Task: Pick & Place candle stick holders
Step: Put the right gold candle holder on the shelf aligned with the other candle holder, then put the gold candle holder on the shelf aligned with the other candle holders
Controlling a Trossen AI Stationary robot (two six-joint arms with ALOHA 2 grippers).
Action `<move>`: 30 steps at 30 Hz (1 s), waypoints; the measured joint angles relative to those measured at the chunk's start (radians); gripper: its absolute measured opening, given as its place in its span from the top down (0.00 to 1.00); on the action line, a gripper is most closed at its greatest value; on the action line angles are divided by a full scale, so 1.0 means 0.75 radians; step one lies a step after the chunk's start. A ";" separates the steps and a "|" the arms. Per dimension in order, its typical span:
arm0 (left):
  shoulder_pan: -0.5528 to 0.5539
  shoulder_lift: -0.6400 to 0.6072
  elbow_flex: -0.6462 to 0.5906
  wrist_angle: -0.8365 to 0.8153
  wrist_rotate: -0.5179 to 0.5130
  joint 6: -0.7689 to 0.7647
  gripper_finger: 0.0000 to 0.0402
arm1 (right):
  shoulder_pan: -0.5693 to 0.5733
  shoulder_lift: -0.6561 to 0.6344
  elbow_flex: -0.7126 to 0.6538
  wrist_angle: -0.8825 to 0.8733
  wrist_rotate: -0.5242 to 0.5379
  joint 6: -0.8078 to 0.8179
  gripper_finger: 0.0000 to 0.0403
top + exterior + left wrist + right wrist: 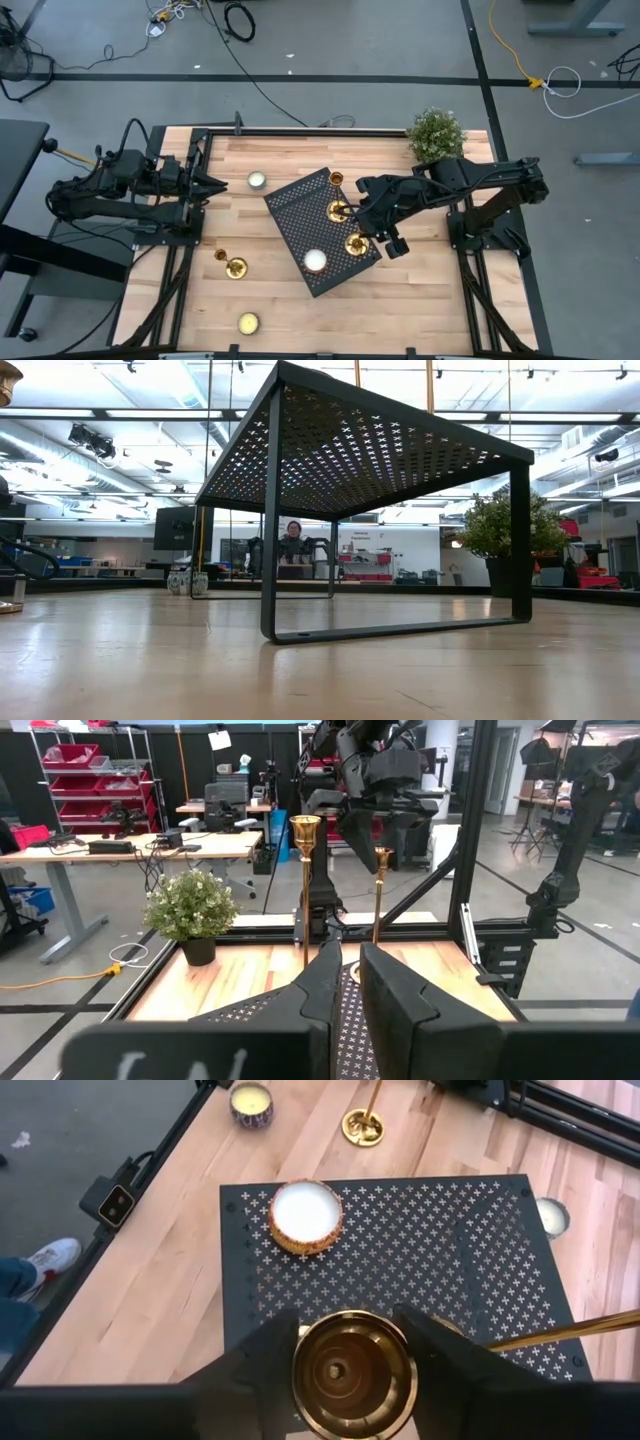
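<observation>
The right gripper (352, 1342) hangs over the perforated black stand (297, 212), its fingers set either side of the cup top of an upright candle stick holder (351, 1372) directly beneath. Whether they grip it cannot be told. A third holder (236, 267) stands on the table (420, 300), nearer the idle left gripper (207, 184).

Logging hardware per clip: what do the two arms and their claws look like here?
Both arms are dark, near-black, jointed links with dark cabling along them, on black frames at the table's edges. The left claw has two broad, matte black wedge fingers tapering forward. The right claw has matching black angular fingers. No markings are legible.
</observation>
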 joint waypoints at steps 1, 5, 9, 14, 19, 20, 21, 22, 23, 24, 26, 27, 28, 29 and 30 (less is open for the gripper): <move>0.000 0.000 0.000 0.000 0.000 0.000 0.89 | 0.000 0.000 0.000 0.001 0.000 0.000 0.58; 0.000 0.000 0.000 0.000 0.000 0.000 0.89 | -0.001 0.000 0.000 0.002 0.000 0.000 0.53; 0.000 0.000 0.000 0.000 0.000 0.000 0.89 | 0.000 0.000 0.000 0.003 0.000 -0.001 0.47; 0.000 0.000 0.000 0.000 0.000 0.000 0.89 | 0.000 0.000 0.000 0.003 0.000 -0.001 0.41; 0.000 0.000 0.000 0.000 0.000 0.000 0.89 | 0.000 -0.001 0.000 0.006 0.005 -0.005 0.37; 0.001 0.000 0.000 0.000 0.000 0.000 0.89 | 0.000 -0.002 0.000 0.006 0.014 -0.005 0.37; 0.000 0.000 0.000 0.000 0.000 0.000 0.89 | 0.000 -0.004 0.000 0.006 0.024 -0.005 0.37; 0.000 0.000 0.000 0.000 0.000 0.000 0.89 | 0.000 -0.004 0.000 0.006 0.040 -0.005 0.37; 0.001 0.000 0.000 0.000 0.000 0.000 0.89 | 0.000 -0.005 0.000 0.006 0.054 -0.005 0.37; 0.001 0.000 0.000 0.000 0.000 0.000 0.89 | 0.000 -0.008 0.000 0.006 0.065 -0.005 0.37; 0.000 0.000 0.000 0.000 0.000 0.000 0.89 | 0.000 -0.012 0.000 0.008 0.076 -0.005 0.37; 0.000 0.000 0.000 0.000 0.000 0.000 0.89 | 0.000 -0.014 0.000 0.008 0.076 -0.005 0.37; 0.000 0.000 0.000 0.000 0.000 0.000 0.89 | 0.000 -0.016 0.000 0.008 0.075 -0.005 0.37; 0.001 0.000 0.000 0.000 0.000 0.000 0.89 | 0.000 -0.017 0.000 0.008 0.072 -0.005 0.37; 0.000 0.000 0.000 0.000 0.000 0.000 0.89 | 0.000 -0.018 0.000 0.010 0.066 -0.005 0.37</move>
